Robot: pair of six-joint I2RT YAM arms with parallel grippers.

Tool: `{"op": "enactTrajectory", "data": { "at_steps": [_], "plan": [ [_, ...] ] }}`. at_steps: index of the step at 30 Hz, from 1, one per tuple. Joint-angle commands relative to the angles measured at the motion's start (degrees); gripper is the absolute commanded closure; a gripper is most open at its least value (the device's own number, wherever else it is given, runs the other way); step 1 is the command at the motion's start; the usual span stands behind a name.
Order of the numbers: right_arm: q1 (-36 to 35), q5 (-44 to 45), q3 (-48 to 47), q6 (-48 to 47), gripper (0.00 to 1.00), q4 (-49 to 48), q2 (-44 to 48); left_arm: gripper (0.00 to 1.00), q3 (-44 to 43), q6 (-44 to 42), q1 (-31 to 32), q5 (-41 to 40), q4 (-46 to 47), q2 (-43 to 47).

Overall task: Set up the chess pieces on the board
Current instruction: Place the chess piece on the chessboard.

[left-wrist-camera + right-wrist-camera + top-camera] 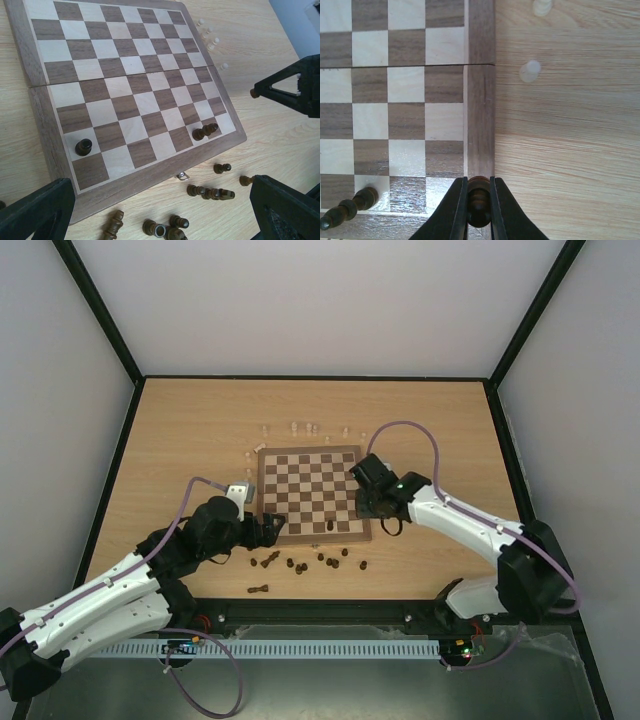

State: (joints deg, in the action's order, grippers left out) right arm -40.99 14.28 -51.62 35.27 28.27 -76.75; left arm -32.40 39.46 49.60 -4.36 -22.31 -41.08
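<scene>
While the left tool (268, 530) gapes wide, the right tool (479, 183) pinches 1 dark, turned chessman (479, 207).

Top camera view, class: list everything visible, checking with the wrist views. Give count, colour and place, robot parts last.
table: one, light wood, under everything.
board: one, dark brown and cream checks, mid-table.
dark pieces on the board: two, dark brown; one upright by the left edge, one standing in the nearest row.
loose dark pieces: about ten, dark brown, on the table before the board.
pale pieces: several, cream, on the table beyond the board.
held piece: one, dark brown, gripped at the board's right border.
left gripper: one, black, open, at the board's near left corner.
right gripper: one, black, shut on the held piece.
arms: two, white and black, near side.
</scene>
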Motion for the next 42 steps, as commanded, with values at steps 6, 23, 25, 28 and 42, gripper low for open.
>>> {"op": "enactTrajectory", "data": {
  "at_steps": [6,23,25,28,42],
  "plan": [
    [-3.1,-1.5,-4.1,-3.5,0.95,3.0,-7.6,0.01,-1.2,0.9,0.3,-1.8,-1.0,0.2],
    [-4.5,-0.6,-5.7,-4.6,0.92,0.5,-13.5,0.01,-1.1,1.4,0.3,-2.7,-1.3,0.0],
    [-4.5,-0.7,-5.9,-4.7,0.92,0.4,-14.1,0.01,-1.1,1.4,0.3,-2.7,-1.3,0.1],
    [-4.6,-1.1,-6.0,-4.9,0.91,-0.1,-14.4,0.01,-1.1,1.4,0.3,-2.9,-1.3,0.0],
    [-4.6,-1.3,-5.6,-5.8,0.80,-1.4,-15.2,0.01,-1.3,2.0,0.3,-3.9,-1.9,-0.8]
  ]
}}
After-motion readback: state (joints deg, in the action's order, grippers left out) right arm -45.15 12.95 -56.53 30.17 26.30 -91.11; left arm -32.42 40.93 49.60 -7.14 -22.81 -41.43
